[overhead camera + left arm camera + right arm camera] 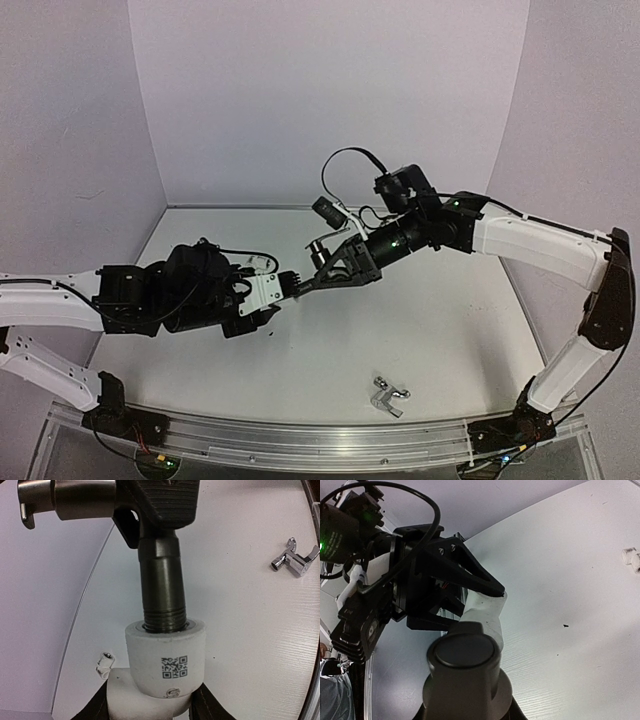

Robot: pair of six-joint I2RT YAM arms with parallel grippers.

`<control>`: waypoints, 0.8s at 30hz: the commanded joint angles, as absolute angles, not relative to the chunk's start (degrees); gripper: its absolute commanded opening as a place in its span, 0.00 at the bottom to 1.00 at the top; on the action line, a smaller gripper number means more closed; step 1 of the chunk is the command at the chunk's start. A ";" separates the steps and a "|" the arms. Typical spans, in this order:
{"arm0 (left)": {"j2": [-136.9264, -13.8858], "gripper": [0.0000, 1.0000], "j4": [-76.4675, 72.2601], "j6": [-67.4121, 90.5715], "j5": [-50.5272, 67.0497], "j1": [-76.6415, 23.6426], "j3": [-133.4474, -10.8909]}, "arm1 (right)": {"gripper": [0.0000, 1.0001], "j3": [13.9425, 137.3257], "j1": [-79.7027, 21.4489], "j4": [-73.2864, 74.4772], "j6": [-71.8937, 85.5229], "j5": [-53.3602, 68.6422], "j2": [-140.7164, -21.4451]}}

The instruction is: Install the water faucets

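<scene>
The dark grey water faucet (160, 575) hangs above the table with its threaded end inside the socket of a white elbow fitting (165, 660). My left gripper (150, 706) is shut on that fitting from the left. My right gripper (467, 713) is shut on the dark faucet (465, 675), and its ribbed pad (167, 500) shows at the top of the left wrist view. In the top view the two grippers, left (283, 290) and right (318, 280), meet tip to tip over the table's middle. The chrome water faucet (388, 397) lies loose near the front edge.
A small white pipe fitting (104, 663) lies on the white table (450, 330), also seen as the small fitting (632, 557) at the right wrist view's edge. The chrome faucet (297, 560) lies apart from both arms. An aluminium rail (320, 440) runs along the near edge.
</scene>
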State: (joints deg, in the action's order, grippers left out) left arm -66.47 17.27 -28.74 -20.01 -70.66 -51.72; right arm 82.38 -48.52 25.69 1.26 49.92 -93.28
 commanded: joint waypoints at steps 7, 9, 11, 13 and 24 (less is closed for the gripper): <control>-66.34 0.00 -1.93 -34.85 -28.78 -73.00 -52.98 | 0.00 81.00 -47.77 16.40 13.80 51.08 -96.07; -66.83 0.00 -3.26 -36.51 -29.96 -73.40 -52.66 | 0.00 81.09 -47.45 15.03 16.22 52.19 -96.60; -67.55 0.00 -5.15 -38.39 -31.45 -73.96 -52.24 | 0.00 81.31 -47.16 14.21 18.06 53.67 -97.45; -68.04 0.00 -7.34 -40.52 -32.74 -74.67 -51.42 | 0.00 81.34 -46.92 13.53 19.66 54.80 -98.14; -73.61 0.00 -19.98 -53.38 -41.95 -77.72 -49.07 | 0.00 79.45 -46.00 7.28 29.66 58.46 -99.41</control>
